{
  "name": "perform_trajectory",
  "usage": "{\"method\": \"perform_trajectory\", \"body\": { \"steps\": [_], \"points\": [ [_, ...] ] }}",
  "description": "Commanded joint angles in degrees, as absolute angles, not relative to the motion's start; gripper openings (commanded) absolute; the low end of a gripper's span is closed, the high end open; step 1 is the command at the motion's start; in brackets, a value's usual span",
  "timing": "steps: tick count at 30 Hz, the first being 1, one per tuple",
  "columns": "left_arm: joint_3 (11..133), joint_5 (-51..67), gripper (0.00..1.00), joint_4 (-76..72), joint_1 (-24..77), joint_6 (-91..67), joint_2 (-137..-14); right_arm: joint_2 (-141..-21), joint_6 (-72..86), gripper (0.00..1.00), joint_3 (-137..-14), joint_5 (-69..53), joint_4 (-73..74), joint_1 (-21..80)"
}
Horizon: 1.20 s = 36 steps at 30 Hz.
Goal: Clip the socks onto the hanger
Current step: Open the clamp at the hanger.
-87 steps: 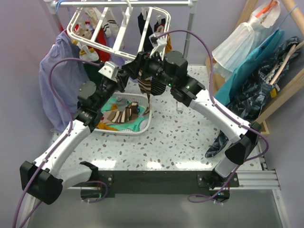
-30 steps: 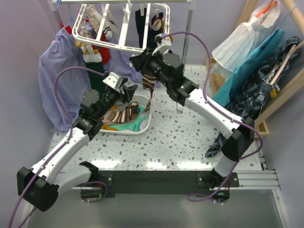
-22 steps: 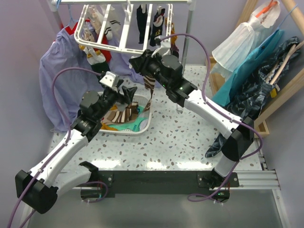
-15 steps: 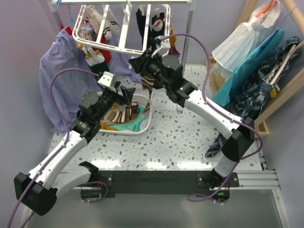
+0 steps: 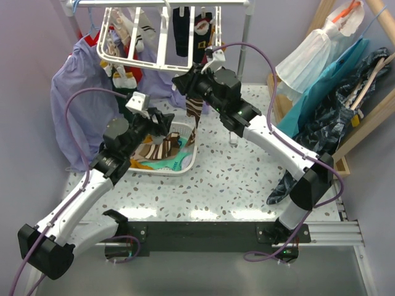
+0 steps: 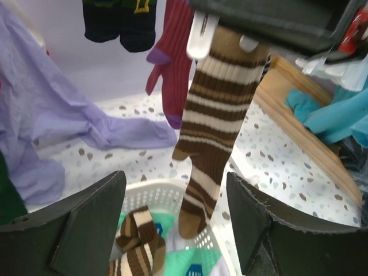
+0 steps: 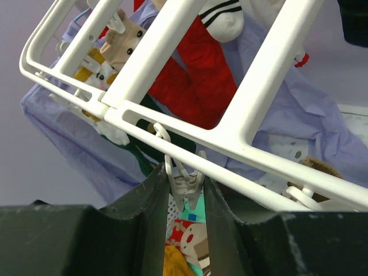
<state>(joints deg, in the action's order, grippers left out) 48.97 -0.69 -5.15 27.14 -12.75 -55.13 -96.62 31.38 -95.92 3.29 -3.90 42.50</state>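
The white hanger (image 5: 162,38) hangs at the back with several socks clipped under it. It fills the right wrist view (image 7: 230,95). My right gripper (image 5: 184,82) is shut on one of its white clips (image 7: 184,187), squeezing it from both sides. A brown-cream striped sock (image 5: 192,112) hangs straight down below that gripper. In the left wrist view the sock (image 6: 210,126) hangs from a clip (image 6: 201,33), its top hidden by the right gripper. My left gripper (image 5: 162,120) is open and empty, level with the sock's toe (image 6: 175,177).
The white laundry basket (image 5: 185,165) under both grippers holds more socks, among them a second striped one (image 6: 138,244). A lavender shirt (image 5: 71,86) hangs at the left. A maroon sock (image 6: 172,57) hangs behind the striped one. Clothes hang on a wooden rack (image 5: 345,80) at the right.
My left gripper has let go near the sock's top and dropped down to the left, open. The right gripper has moved down and shut on the hanger's clip. The hanger has swung slightly.
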Motion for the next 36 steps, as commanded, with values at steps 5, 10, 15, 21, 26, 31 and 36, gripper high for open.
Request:
{"method": "perform_trajectory", "body": {
  "steps": [5,10,15,21,26,31,36],
  "points": [
    [57.29,3.16,0.65,-21.35,27.07,-9.58,-61.78,-93.96,30.85,0.02,-99.58,0.62,-0.53,42.45],
    [60.38,4.22,0.6,-24.34,27.16,-8.26,-66.52,-93.96,31.2,0.03,-99.93,0.26,-0.35,42.45],
    [61.17,4.75,0.5,-26.45,27.16,-7.21,-68.03,-93.78,31.11,0.04,-100.28,0.18,-0.18,42.36],
    [62.05,4.83,0.24,-26.89,27.16,-5.8,-69.26,-93.34,32.08,0.06,-100.37,-1.32,-0.26,42.36],
    [61.7,5.89,0.0,-26.81,27.16,-4.75,-68.91,-92.81,33.22,0.32,-100.55,-0.09,-0.61,42.36],
    [61.35,5.63,0.0,-25.14,27.25,-3.87,-68.56,-93.08,33.75,0.47,-102.48,2.63,-0.18,42.36],
    [61.44,6.68,0.0,-22.95,27.25,-2.55,-68.99,-93.78,33.4,0.54,-104.59,4.83,-0.18,42.45]
  ]
}}
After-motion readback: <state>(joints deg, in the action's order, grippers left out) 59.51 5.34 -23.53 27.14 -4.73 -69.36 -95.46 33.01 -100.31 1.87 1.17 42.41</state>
